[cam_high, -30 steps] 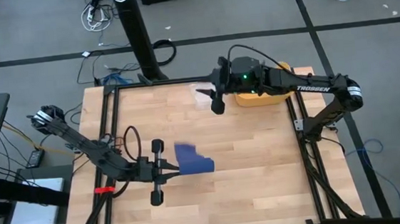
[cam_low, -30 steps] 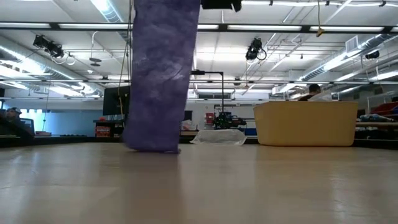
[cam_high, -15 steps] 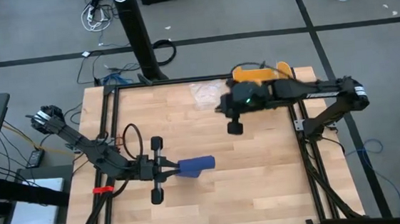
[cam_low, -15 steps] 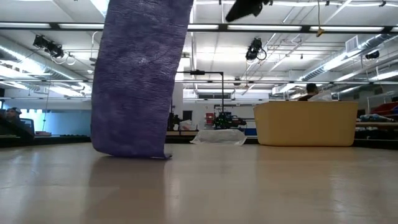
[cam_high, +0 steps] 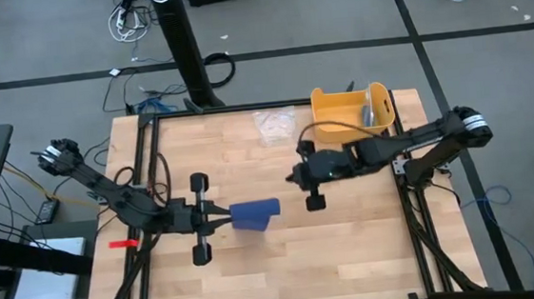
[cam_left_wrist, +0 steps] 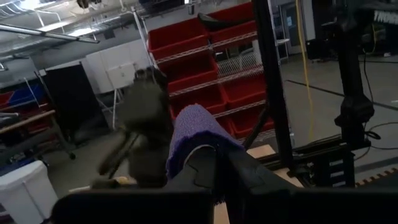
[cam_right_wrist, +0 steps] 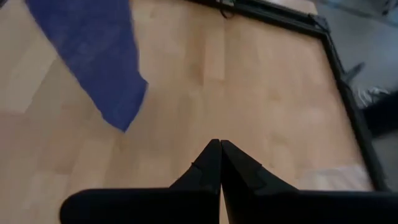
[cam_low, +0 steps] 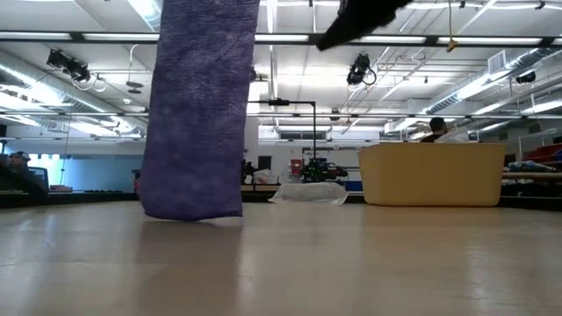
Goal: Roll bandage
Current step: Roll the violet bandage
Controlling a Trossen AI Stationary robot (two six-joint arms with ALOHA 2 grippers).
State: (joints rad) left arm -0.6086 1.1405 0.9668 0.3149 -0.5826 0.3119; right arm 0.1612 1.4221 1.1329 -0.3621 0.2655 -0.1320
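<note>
The right gripper [cam_high: 300, 176], fingers together and empty, is swinging down from the yellow tub [cam_high: 349, 114] toward the bandage [cam_high: 255, 213], which the left gripper [cam_high: 223, 216] is holding clamped above mid-table, hanging unrolled, so rolling is only being set up.

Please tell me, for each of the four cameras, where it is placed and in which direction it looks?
High view: overhead, looking down; both arms, left gripper holding the bandage.
Low view: table height, facing the room; bandage hanging, yellow tub.
Left wrist view: looking past its own fingers clamping the bandage.
Right wrist view: looking down on the table; right gripper shut.
Every view shows the bandage.
</note>
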